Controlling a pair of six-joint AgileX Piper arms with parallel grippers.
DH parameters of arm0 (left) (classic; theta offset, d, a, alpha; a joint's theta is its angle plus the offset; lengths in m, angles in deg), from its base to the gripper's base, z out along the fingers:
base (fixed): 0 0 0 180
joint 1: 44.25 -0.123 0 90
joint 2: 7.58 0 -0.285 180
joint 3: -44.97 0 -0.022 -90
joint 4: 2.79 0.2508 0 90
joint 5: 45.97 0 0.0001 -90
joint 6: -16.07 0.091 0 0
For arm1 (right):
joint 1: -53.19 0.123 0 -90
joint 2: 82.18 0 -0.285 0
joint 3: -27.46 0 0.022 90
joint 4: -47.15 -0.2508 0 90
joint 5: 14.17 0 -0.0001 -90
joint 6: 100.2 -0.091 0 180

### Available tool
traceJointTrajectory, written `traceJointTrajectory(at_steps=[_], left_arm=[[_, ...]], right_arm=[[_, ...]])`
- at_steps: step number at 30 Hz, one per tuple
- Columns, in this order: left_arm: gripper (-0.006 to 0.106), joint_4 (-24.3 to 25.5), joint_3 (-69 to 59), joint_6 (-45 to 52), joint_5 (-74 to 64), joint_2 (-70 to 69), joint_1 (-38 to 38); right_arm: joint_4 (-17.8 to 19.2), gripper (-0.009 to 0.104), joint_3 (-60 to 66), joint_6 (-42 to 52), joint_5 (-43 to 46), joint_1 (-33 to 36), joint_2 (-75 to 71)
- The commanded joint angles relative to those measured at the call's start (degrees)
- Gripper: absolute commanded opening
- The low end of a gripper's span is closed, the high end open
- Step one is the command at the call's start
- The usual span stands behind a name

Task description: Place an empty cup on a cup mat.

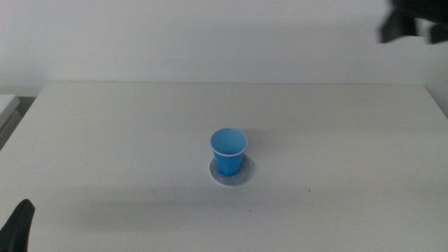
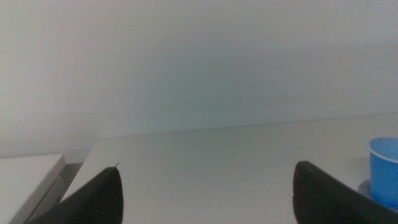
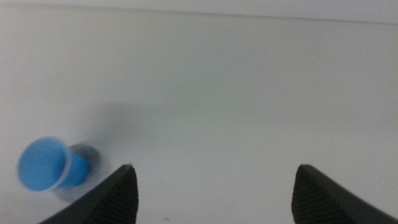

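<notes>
The bright blue cup (image 1: 228, 152) stands upright on the round grey cup mat (image 1: 238, 178) at the middle of the table. It looks empty. My left gripper (image 1: 19, 222) waits raised at the front left corner, jaws open and empty; its wrist view catches the cup (image 2: 385, 171) at the edge. My right gripper (image 1: 413, 21) is raised at the far right, well away from the cup, jaws open and empty. Its wrist view looks down on the cup (image 3: 46, 165) and the mat (image 3: 87, 155) beneath it.
The white table (image 1: 140, 126) runs to a pale wall at the back. A white ledge (image 1: 5, 105) sits beyond the table's left edge, also in the left wrist view (image 2: 25, 174).
</notes>
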Motion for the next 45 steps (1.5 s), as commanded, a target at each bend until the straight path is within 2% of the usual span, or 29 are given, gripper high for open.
traceJointTrajectory(at_steps=[1, 6, 8, 12, 15, 19, 22, 29, 36, 45], left_arm=[[0.094, -0.2, 0.0, -0.2, 0.3, -0.2, 0.2], [0.094, -0.2, 0.0, -0.2, 0.3, -0.2, 0.2], [0.094, -0.2, 0.0, -0.2, 0.3, -0.2, 0.2], [0.094, -0.2, 0.0, -0.2, 0.3, -0.2, 0.2], [0.094, -0.2, 0.0, -0.2, 0.3, -0.2, 0.2], [0.094, -0.4, 0.0, -0.2, 0.3, -0.2, 0.2], [0.094, -0.2, 0.0, -0.2, 0.3, -0.2, 0.2], [0.094, -0.2, 0.0, -0.2, 0.3, -0.2, 0.2], [0.094, -0.2, 0.0, -0.2, 0.3, -0.2, 0.2], [0.094, -0.2, 0.0, -0.2, 0.3, -0.2, 0.2]], right_arm=[[0.5, 0.062, 6.7, 1.0, 4.1, -4.1, -7.3], [1.1, 0.062, 24.1, 0.6, 14.5, -9.6, -21.4], [2.9, 0.063, 31.1, -0.2, 18.2, -9.6, -27.2], [2.3, 0.064, 43.0, -1.2, 24.6, -9.6, -37.5], [2.7, 0.069, 50.5, -1.3, 26.6, -9.6, -43.7], [3.4, 0.081, 56.0, 0.0, 26.5, -9.6, -50.5], [3.5, 0.086, 57.9, 1.2, 26.4, -9.6, -53.9], [3.9, 0.086, 61.0, 1.5, 24.6, -9.5, -60.9], [3.5, 0.086, 74.0, 1.0, 36.3, -9.5, -70.7], [4.6, 0.086, 85.1, 0.2, 40.0, -9.5, -82.5]])
